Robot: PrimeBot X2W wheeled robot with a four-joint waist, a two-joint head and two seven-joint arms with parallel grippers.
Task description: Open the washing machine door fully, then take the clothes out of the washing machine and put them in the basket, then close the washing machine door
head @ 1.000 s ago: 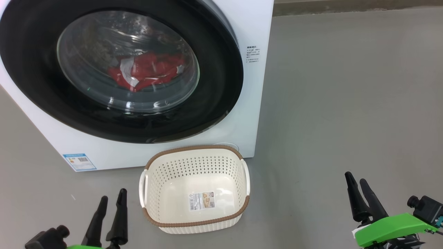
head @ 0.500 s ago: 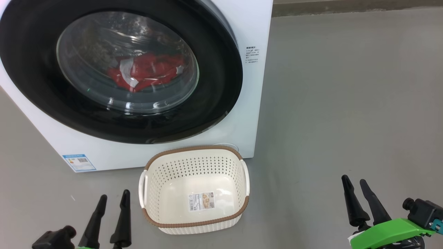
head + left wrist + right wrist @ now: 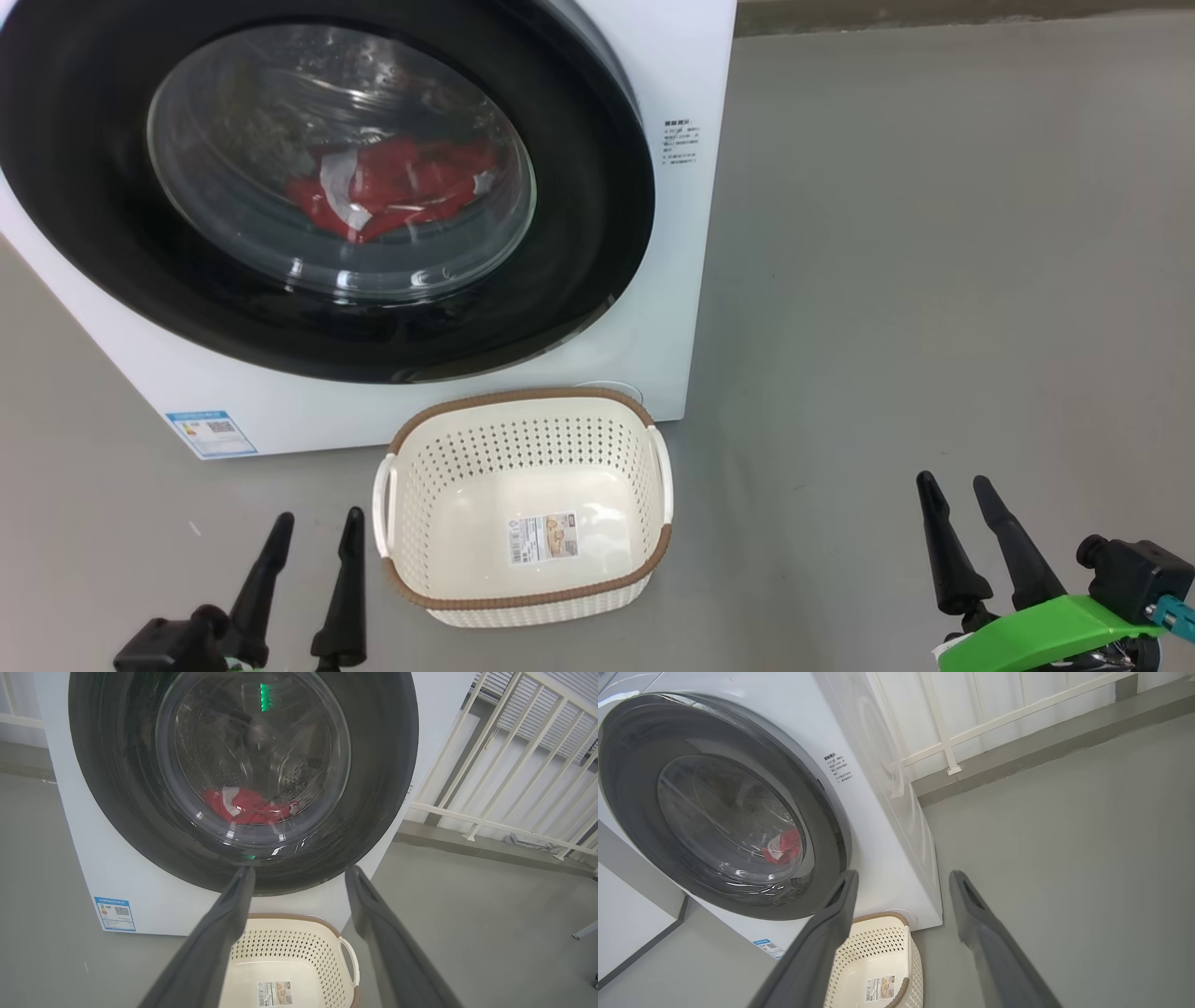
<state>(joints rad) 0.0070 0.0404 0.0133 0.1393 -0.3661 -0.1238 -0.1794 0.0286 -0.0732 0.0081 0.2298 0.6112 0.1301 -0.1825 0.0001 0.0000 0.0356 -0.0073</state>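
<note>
Railing [image 3: 490, 823] (perhaps metal) flanks washer [image 3: 140, 896] in wrist views.

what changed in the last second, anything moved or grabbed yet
Little. The left hand edged right, toward the basket; the right hand sank slightly toward the head view's bottom edge. Both are open and hold nothing. The whole view shifted a touch, so the camera moved. The door is shut as before, the clothes lie behind its glass, and the basket has not moved.
</note>
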